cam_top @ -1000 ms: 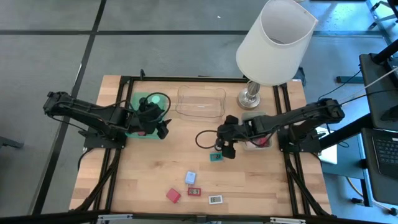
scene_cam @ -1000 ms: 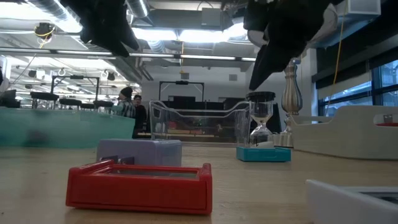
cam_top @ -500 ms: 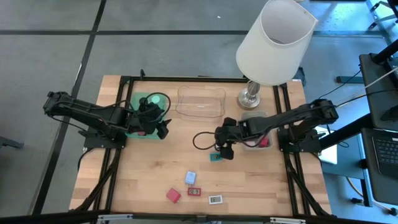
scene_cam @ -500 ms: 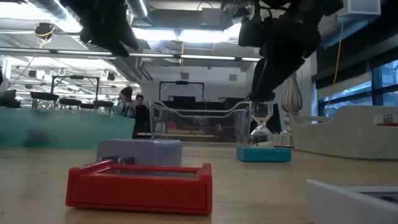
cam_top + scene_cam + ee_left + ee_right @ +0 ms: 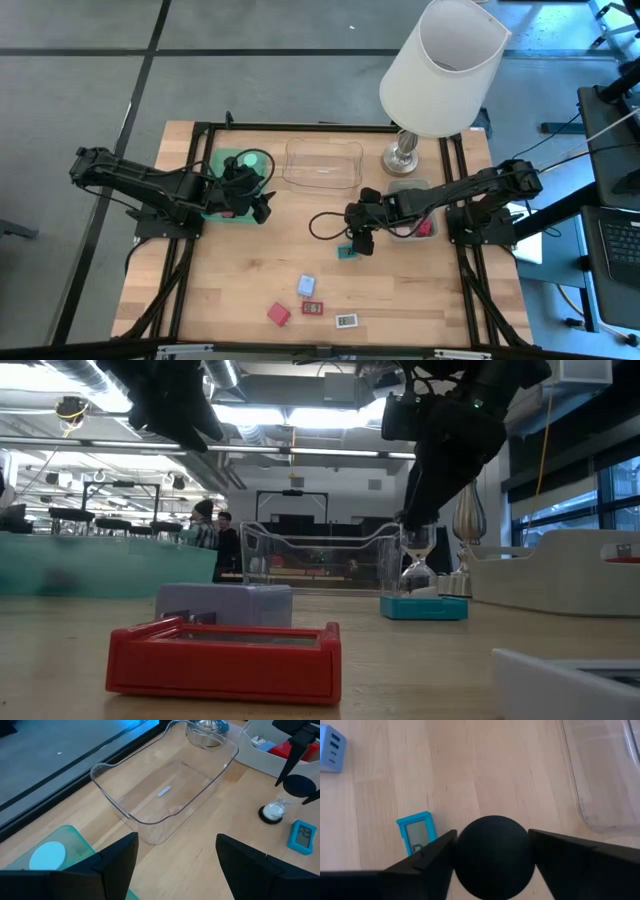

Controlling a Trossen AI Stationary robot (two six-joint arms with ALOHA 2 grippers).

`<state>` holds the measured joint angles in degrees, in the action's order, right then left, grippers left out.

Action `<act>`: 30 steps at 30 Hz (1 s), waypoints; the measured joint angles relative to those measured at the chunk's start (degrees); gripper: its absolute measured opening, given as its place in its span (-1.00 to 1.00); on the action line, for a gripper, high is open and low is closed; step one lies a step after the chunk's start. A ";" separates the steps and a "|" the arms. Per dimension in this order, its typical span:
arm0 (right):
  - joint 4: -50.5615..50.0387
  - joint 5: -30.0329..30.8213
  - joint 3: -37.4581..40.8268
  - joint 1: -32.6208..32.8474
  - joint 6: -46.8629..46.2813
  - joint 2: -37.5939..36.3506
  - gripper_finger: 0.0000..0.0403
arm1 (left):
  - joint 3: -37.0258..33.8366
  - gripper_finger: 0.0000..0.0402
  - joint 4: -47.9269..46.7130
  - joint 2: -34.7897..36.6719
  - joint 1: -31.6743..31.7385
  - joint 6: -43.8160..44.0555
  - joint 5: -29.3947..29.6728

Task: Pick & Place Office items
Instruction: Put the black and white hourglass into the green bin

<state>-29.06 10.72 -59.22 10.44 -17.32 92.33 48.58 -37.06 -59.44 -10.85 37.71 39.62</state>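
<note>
An hourglass (image 5: pixel 418 565), upright with its long axis vertical, is pinched at its black top by the right end effector (image 5: pixel 492 851), right of centre; the left end effector (image 5: pixel 172 857) is spread.

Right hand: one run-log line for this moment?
right hand: shut on sand timer cap | sand timer: upright on table | left hand: open, by green tray

Right tool (image 5: pixel 357 243) beside teal item (image 5: pixel 346 253).
</note>
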 joint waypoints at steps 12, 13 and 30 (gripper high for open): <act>5.21 -0.02 0.00 -0.02 -4.33 -0.09 0.10 | 0.00 0.32 -0.02 0.00 0.00 -3.36 0.02; 6.80 -0.02 0.00 -0.03 -4.33 -0.09 0.11 | 0.00 0.32 -0.02 0.00 0.00 -3.54 0.02; 33.36 -2.89 0.00 -4.79 1.73 0.24 0.11 | 0.00 0.32 -0.04 0.00 0.00 -3.97 -0.15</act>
<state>4.30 7.83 -59.22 5.64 -15.59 92.58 48.58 -37.10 -59.44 -10.85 33.74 39.46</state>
